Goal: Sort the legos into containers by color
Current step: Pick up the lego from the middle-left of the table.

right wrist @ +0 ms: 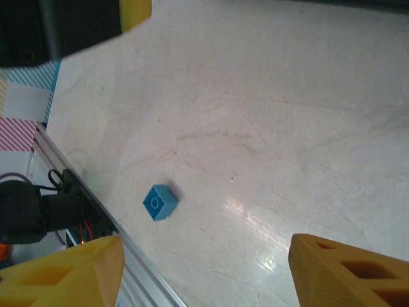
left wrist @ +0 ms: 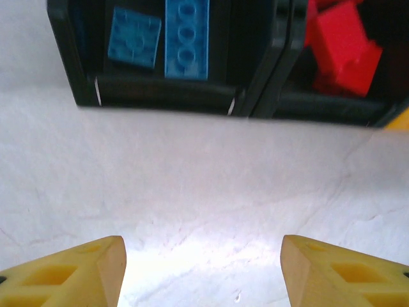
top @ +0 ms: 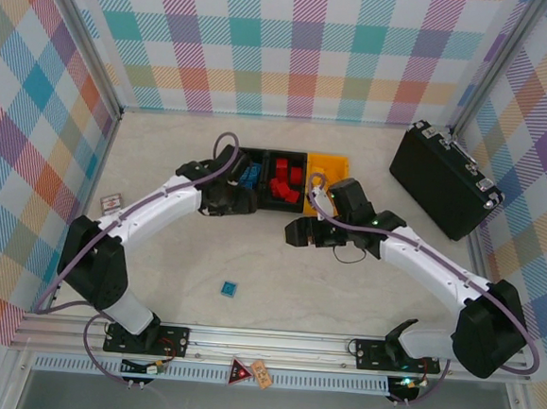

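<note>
Your L gripper (left wrist: 203, 259) is open, nothing btwn the fingers, just in front of the black bin (left wrist: 160, 94) w/ blue legos (left wrist: 186, 38). Red legos (left wrist: 345, 48) sit in the next bin (left wrist: 319, 106). R gripper (right wrist: 204, 256) is open too, empty. One blue lego (right wrist: 160, 202) lies loose on the table (right wrist: 287, 128), well apart from the bins.

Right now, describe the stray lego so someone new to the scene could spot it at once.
Start at the pale table and look at its near half. A small blue lego lies there alone, left of centre. Every other lego in view sits in the bins at the far side; this one lies outside them.
</note>
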Controlling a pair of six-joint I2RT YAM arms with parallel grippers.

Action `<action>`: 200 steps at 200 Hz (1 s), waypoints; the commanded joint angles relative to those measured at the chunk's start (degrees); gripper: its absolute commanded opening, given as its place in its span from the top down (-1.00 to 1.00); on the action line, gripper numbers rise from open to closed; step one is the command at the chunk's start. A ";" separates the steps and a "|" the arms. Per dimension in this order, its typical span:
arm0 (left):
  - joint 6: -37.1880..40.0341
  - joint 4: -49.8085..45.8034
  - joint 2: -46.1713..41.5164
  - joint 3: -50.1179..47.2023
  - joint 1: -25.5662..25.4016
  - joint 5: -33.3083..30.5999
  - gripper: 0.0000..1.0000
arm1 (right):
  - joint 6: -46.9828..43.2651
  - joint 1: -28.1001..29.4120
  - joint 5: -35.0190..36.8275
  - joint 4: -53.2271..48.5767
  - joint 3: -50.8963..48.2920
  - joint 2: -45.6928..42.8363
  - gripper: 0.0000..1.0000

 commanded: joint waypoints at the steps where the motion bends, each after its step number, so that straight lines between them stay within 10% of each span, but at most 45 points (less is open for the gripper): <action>1: 0.30 -1.65 -2.63 -4.17 -2.23 2.07 -0.29 | -2.06 0.10 -3.32 -1.31 -1.71 -1.38 -0.37; 153: -11.52 -4.54 -3.71 -21.82 -17.05 0.63 -0.41 | -1.64 3.42 -5.31 -1.17 -8.38 -1.70 -0.33; 200: -14.64 -2.62 -4.15 -24.80 -19.82 1.32 -0.17 | -1.43 3.70 -5.23 -0.69 -8.60 -1.40 -0.33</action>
